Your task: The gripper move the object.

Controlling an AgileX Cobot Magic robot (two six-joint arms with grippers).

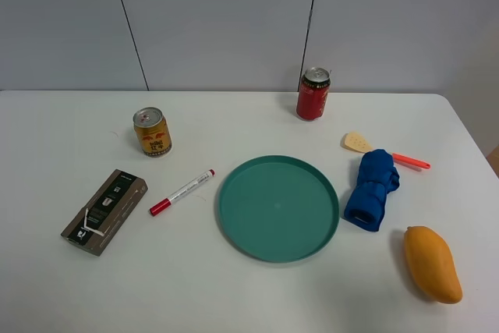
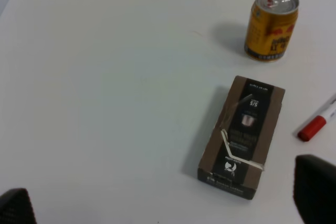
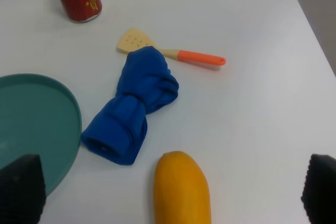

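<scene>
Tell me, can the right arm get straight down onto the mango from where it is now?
Probably yes. The mango lies alone on bare table between the right tool's open fingertips; the blue cloth sits just beside it, apparently not touching.

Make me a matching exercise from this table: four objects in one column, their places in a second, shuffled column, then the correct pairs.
Objects:
1. red drink can
2. yellow drink can
3. orange-yellow mango
4. red-capped white marker pen

Places:
A. near the front right corner of the white table
B. between the brown cardboard box and the round teal plate
C. toward the back of the table, behind the plate's right side
D. behind the brown box, left of the plate

Pairs: 1-C, 2-D, 3-A, 4-B
</scene>
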